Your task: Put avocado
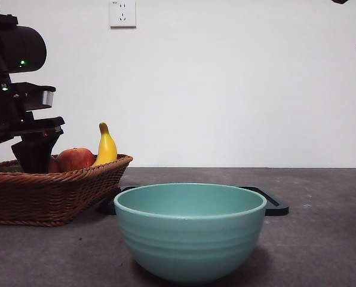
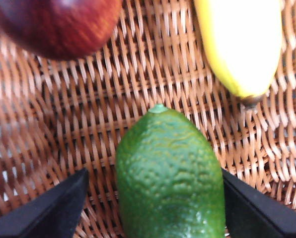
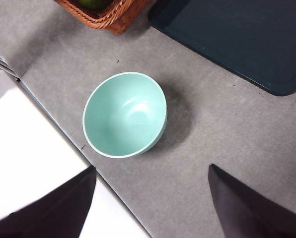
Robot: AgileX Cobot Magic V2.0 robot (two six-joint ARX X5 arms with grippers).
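Note:
The avocado [image 2: 170,178], green with a bumpy skin, lies on the floor of the wicker basket [image 2: 63,129]. My left gripper [image 2: 153,208] is open and down in the basket, one jaw on each side of the avocado; one jaw is close against it and the other stands apart. In the front view this gripper [image 1: 34,152] is at the left, inside the basket [image 1: 52,194], and the basket wall hides all but the top of the avocado. My right gripper [image 3: 150,198] is open and empty, high above the table to the right of the teal bowl [image 3: 124,115].
A red apple [image 2: 53,25] and a yellow banana [image 2: 240,44] lie in the basket beside the avocado; both show in the front view, the apple [image 1: 74,158] and the banana [image 1: 106,146]. The teal bowl [image 1: 190,239] stands in front. A dark tray [image 1: 273,203] lies behind it.

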